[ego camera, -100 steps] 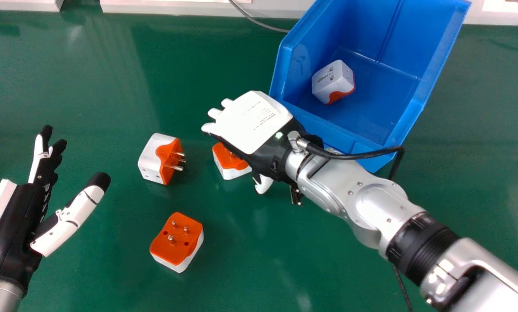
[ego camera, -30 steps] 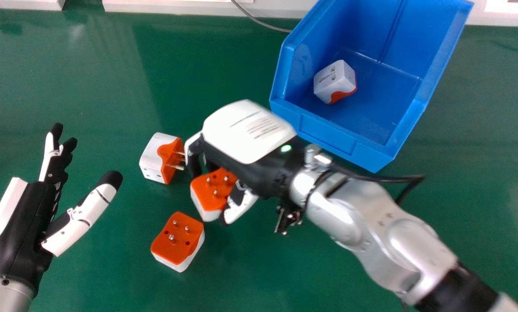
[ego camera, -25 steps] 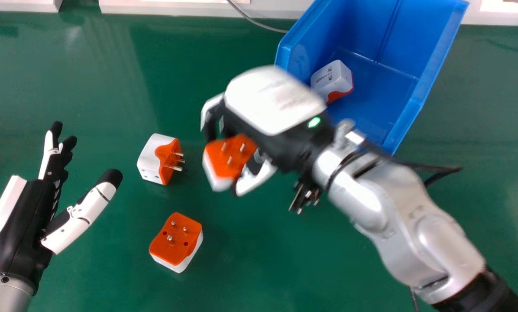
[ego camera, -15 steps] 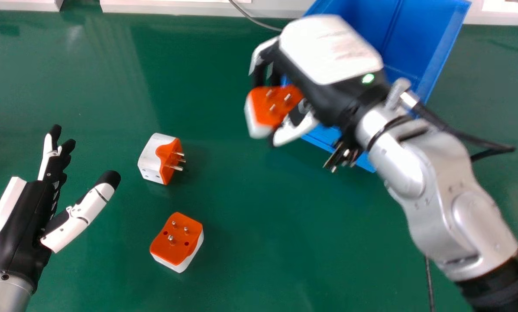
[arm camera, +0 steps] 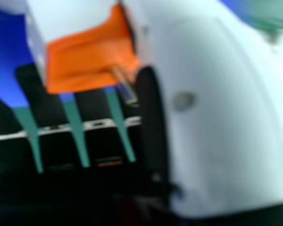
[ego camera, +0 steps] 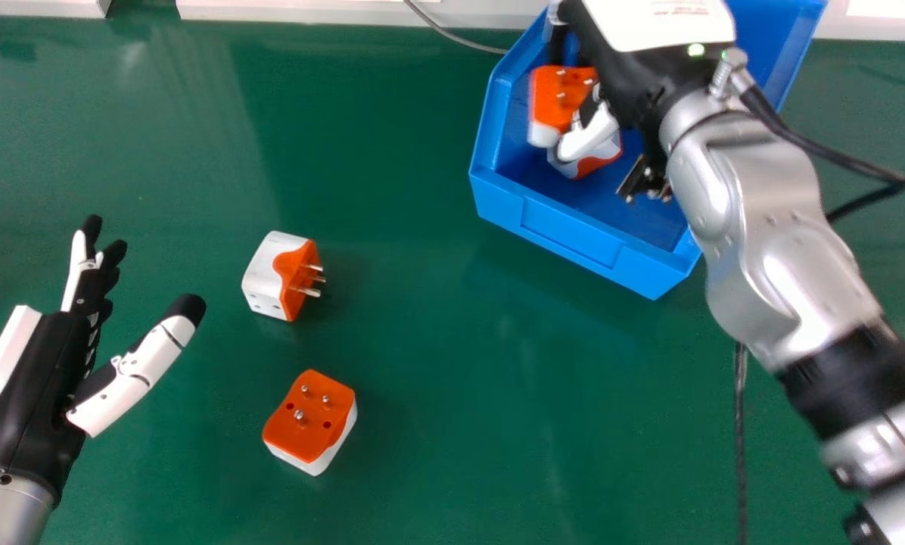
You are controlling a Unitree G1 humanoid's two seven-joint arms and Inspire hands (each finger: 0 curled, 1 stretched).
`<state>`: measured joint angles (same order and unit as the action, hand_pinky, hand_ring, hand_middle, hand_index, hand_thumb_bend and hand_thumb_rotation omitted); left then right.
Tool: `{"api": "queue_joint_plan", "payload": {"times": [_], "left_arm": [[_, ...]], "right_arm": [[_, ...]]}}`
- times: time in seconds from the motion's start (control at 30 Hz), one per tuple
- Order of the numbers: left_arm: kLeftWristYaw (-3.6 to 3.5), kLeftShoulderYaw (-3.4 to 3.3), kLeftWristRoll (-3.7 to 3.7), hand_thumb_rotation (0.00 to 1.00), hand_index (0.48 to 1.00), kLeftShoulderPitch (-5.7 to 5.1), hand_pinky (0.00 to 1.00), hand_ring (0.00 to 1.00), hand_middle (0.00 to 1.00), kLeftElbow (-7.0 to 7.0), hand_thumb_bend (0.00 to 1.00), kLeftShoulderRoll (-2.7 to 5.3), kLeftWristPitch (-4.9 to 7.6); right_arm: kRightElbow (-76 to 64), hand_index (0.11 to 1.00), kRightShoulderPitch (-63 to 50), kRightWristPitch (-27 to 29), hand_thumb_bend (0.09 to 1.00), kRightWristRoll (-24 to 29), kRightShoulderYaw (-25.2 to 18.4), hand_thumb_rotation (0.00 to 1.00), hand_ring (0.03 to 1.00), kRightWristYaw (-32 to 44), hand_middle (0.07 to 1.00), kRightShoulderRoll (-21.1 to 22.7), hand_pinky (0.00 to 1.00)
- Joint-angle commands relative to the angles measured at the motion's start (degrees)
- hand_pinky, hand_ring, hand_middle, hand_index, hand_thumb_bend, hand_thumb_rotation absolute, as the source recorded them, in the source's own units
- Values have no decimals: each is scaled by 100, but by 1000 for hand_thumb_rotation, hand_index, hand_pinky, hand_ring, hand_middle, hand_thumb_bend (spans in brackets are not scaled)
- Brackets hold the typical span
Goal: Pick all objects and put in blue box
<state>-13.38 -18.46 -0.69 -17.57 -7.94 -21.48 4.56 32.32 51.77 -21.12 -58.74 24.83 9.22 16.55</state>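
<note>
Rightward and farther off over the table, the right hand has swung its plug adapter from the space beyond the box's left wall to above the inside of the blue box. That held adapter is pinched between the bent fingers and the thumb, which are parted only by its width, with its metal pins facing up.

What worries me is the drop. Another one, the boxed adapter, sits by the left wall, and from where I stand the thumb partly covers it. Let go here, the load could land on its neighbour and tip or roll; I can't tell whether the two already touch. The left wall is close as well — if the grip loosened while the arm was drifting that way, the piece could clip the rim and fall outside. A lower release, a little right of the first one, looks safer to me.

As for the pose, the silver forearm slants in from the near right, its wrist over the box, the back of the hand turned up and the fingers bent down on the far side. Over at the near left, the left hand idles, fingers loosely extended and holding nothing.

Two more adapters wait left of centre — the far adapter on its side, pins pointing right, and the near adapter, pins up.
</note>
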Motion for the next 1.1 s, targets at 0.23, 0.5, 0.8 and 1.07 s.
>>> {"api": "queue_joint_plan", "payload": {"times": [0.23, 0.5, 0.8, 1.07], "left_arm": [[-29, -58, 128, 583, 1000, -51, 1000, 1000, 1000, -131, 540, -20, 70], [8, -42, 79, 598, 1000, -150, 1000, 1000, 1000, -287, 551, -5, 34], [27, -17, 45, 593, 1000, -156, 1000, 1000, 1000, -370, 525, 5, -30], [8, -6, 63, 598, 1000, -144, 1000, 1000, 1000, -375, 535, 4, -48]], "right_arm": [[3664, 504, 2202, -641, 520, 87, 738, 8, 431, 1367, 481, -711, 301], [4335, 499, 2292, -268, 507, 440, 1062, 151, 580, 1123, 645, -811, 423], [4292, 497, 2312, -288, 514, 616, 1318, 156, 510, 957, 591, -828, 352], [3451, 494, 1760, 193, 520, 1016, 930, 136, 433, -1002, 536, -474, 291]]}}
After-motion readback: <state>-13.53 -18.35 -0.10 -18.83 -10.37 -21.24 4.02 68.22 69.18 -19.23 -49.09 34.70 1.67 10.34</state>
